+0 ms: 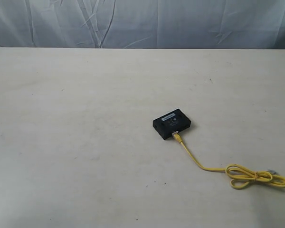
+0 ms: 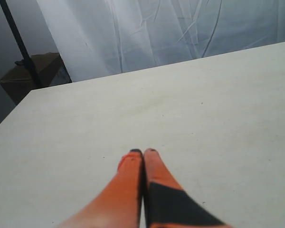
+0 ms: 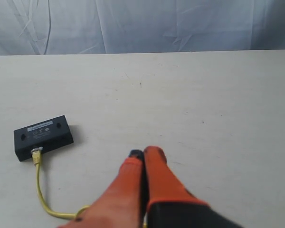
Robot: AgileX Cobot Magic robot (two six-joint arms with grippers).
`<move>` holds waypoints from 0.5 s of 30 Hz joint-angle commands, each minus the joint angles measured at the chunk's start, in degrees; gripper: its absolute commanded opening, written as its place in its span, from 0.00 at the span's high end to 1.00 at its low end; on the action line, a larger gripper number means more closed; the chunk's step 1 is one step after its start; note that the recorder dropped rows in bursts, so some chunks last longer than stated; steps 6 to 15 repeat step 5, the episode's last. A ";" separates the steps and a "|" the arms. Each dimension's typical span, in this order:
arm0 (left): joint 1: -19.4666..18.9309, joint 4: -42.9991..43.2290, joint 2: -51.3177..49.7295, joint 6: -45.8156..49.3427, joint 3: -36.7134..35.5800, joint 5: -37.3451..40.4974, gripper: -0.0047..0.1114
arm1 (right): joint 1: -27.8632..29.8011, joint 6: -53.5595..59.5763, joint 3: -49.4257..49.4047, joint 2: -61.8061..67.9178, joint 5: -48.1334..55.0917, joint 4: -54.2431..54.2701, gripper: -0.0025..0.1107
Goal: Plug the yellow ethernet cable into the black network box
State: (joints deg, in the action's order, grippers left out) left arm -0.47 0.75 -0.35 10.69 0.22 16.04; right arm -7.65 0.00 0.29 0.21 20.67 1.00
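On the pale desk, a bit right of the middle in the exterior view, found the black network box lying flat with its pale label strip facing up. Spotted the yellow ethernet cable with one plug end pushed into the near side face of the box, and it looked seated in a port as far as could tell. Followed the cord from there out to a loose bundle of loops lying flat at the near right of the desk. Noticed the second plug poking out of the bundle close to the picture's edge.

Caught the left hand in its own wrist view and saw the orange fingers pressed together with nothing between them, hanging over plain desk. Also made out a wrinkled white sheet, a brown cardboard box and a black pole past the desk's far edge.

Same deal with the right hand: saw the fingers closed on each other, gripping nothing, above the desk and apart from the black box. Could see a stretch of the cord running along the desk just beside those fingers.
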 commanded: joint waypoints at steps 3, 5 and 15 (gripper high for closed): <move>-0.16 -0.07 0.35 -0.06 -0.22 -0.63 0.96 | 0.24 0.00 -0.29 -0.21 -0.51 -0.40 0.98; -0.16 -0.07 0.35 -0.06 -0.22 -0.63 0.96 | 0.24 0.00 -0.29 -0.21 -0.51 -0.40 0.98; -0.16 -0.07 0.35 -0.06 -0.22 -0.63 0.96 | 0.24 0.00 -0.29 -0.21 -0.51 -0.40 0.98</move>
